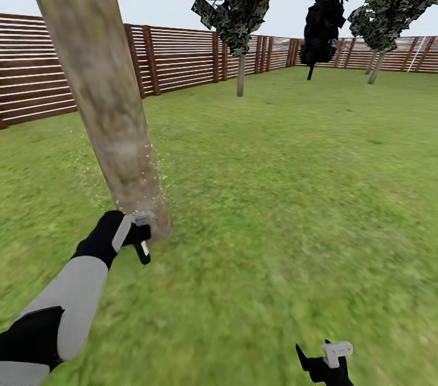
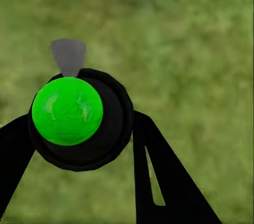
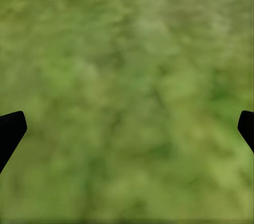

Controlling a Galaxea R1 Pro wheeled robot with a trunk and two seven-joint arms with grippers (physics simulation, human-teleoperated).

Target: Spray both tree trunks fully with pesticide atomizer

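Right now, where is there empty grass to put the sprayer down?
Open grass runs from the near tree trunk across to the right gripper and back to the fence and far trees. It is crowded only at the trunk's foot, where the left gripper holds the sprayer amid white droplets.

The left arm [image 1: 73, 307] has a light grey forearm between black joints; both grippers have black fingers and pale grey plates.
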